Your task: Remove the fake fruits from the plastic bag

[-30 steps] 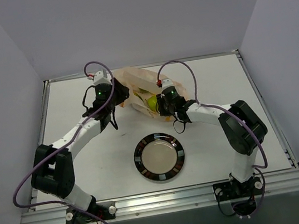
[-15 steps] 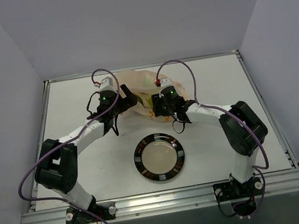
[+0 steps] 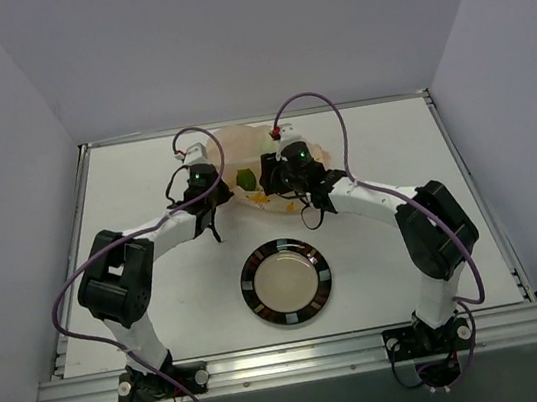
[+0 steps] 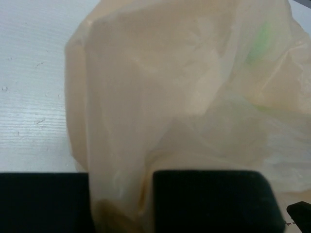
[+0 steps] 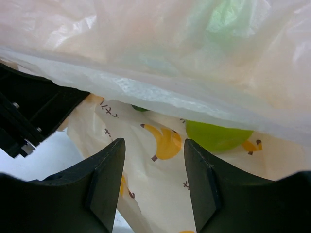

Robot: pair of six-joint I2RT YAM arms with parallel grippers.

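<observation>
The plastic bag, thin peach film, lies at the table's far middle between both grippers. My left gripper is shut on its left edge; in the left wrist view a fold of the plastic bag runs down between the black pads. My right gripper stands open at the bag's mouth, its fingers over the banana-printed lower film. A light-green fake fruit lies inside just ahead, apart from the fingers. A dark green fruit shows in the opening. Another green shape shows through the upper film.
A round dark-rimmed plate sits on the white table nearer the arm bases. Part of the left gripper's black body shows at the left of the right wrist view. Grey walls enclose the table.
My left gripper came down to the bag's edge and closed on the film. My right gripper shifted up and left into the bag's mouth, and the bag has bunched between them.
</observation>
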